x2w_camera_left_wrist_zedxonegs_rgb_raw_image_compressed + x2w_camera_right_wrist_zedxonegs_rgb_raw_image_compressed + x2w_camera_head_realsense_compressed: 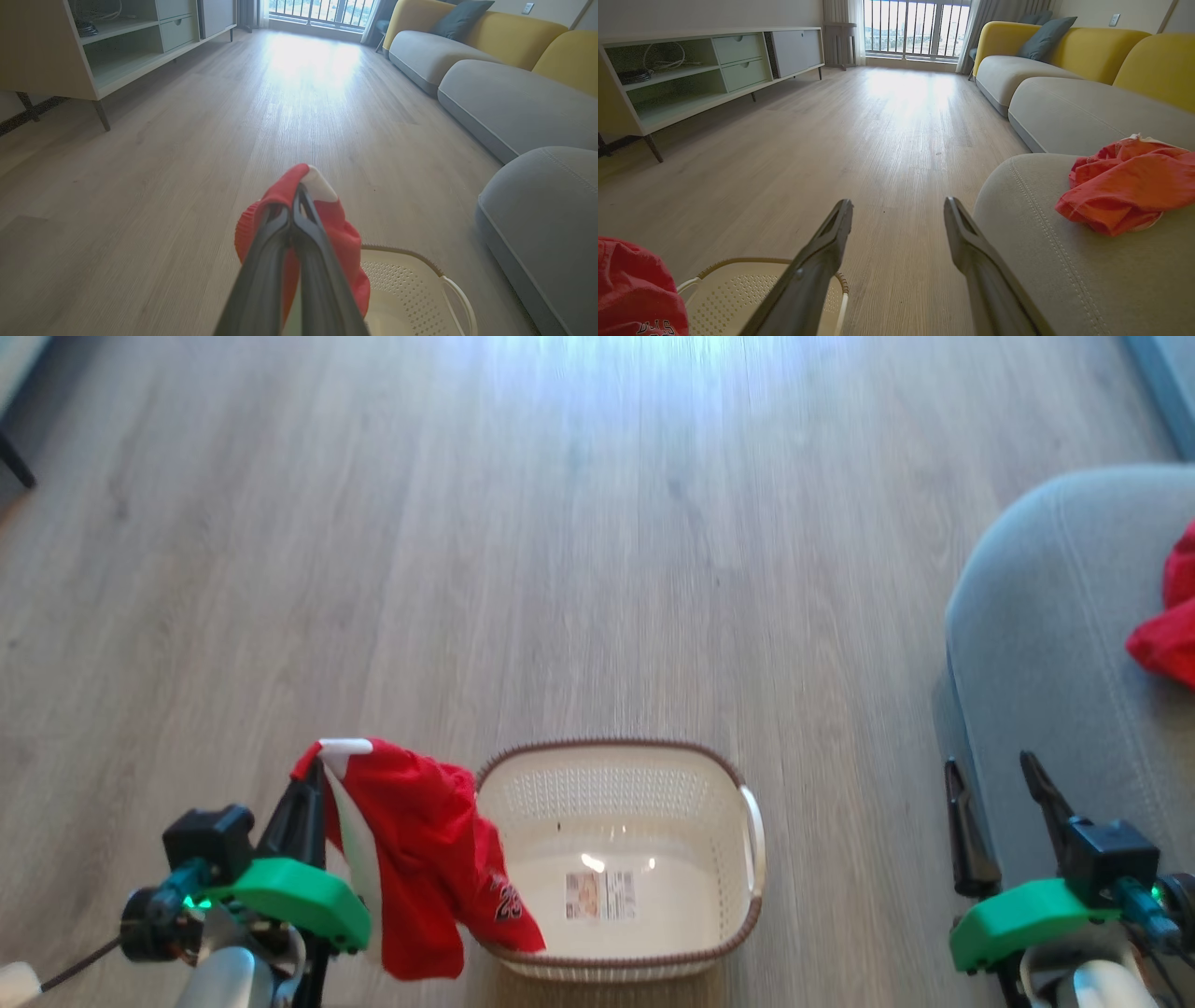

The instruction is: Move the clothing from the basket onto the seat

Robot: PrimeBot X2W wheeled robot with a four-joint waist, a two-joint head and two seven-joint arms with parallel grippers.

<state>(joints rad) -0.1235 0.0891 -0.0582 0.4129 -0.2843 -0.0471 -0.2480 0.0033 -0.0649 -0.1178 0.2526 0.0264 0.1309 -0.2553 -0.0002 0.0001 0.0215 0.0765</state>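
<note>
Holding a red garment clamped in my left gripper, fingers together on its white-edged fold; the cloth hangs over the left rim of the basket, which sits on the floor. My right gripper stands with fingers apart, gripping nothing, at the near edge of the seat on the right, where another garment lies

Got one red garment with a white stripe dangling from the pinched-shut left gripper, hanging over the left edge of the cream perforated basket, upright on the floor. Also a second red piece, crumpled on the grey seat off to the right.
</note>
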